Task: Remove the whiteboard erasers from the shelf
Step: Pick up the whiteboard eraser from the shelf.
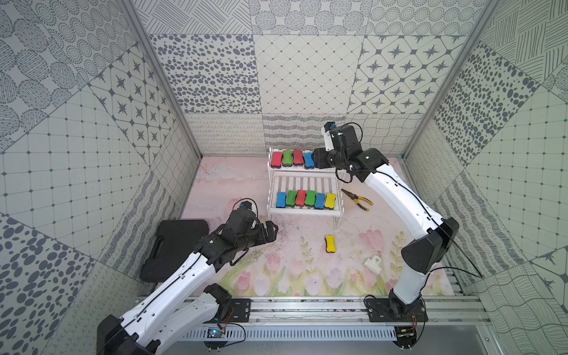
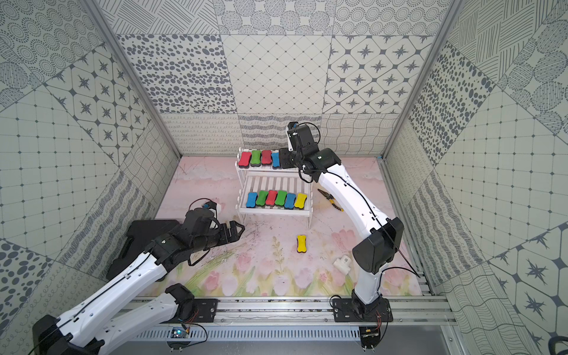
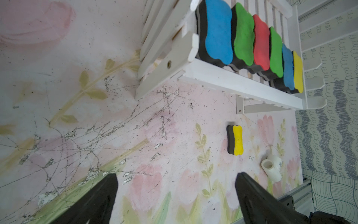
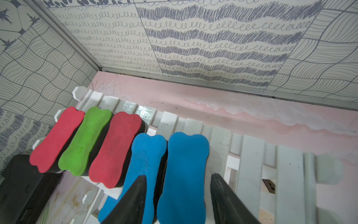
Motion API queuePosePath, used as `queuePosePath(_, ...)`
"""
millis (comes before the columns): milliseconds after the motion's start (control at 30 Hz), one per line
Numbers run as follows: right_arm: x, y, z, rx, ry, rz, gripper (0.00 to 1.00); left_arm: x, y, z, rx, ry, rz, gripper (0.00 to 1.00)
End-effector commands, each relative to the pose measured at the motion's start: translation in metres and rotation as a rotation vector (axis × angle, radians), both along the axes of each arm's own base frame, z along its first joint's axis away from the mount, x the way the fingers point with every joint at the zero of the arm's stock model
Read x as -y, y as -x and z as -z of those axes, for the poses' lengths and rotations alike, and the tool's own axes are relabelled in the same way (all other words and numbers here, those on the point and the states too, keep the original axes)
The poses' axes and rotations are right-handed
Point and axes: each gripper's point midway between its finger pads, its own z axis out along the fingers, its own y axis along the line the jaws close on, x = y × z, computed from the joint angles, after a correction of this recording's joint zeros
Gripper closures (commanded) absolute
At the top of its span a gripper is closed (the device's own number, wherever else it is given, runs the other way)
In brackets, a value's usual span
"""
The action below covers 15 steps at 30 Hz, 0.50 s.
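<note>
1. Our right gripper (image 4: pixel 178 175) straddled the end blue eraser (image 4: pixel 186 155) on the upper tier of the shelf (image 1: pixel 307 183). We could not tell whether its fingers already pinched it.
2. Our left gripper (image 3: pixel 176 174) hung empty, fingers spread wide.
3. One yellow eraser (image 1: pixel 329 243) lay on the mat (image 1: pixel 276 261). Next, we judged, came a firm squeeze and a lift.

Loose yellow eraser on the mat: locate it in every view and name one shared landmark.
In a top view: yellow eraser on the mat, in front of the shelf.
In a top view: yellow eraser, same spot.
Left wrist: on the mat, beside the white fitting.
Right wrist: not in it.
Shared landmark: the shelf, in all four.
</note>
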Motion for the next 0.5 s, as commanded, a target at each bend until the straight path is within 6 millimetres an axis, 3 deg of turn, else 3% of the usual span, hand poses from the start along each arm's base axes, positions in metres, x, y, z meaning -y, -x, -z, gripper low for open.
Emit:
queuePosePath(0, 0.000, -0.007, -0.005, 0.017, -0.001, 0.001, 0.45, 0.002, -0.005, -0.005, 0.026, 0.000, 0.010, 0.01)
queuePosePath(467, 0.010, -0.012, 0.007, -0.007, 0.038, 0.050, 0.50, 0.000, -0.005, -0.006, 0.027, -0.005, 0.005, 0.00)
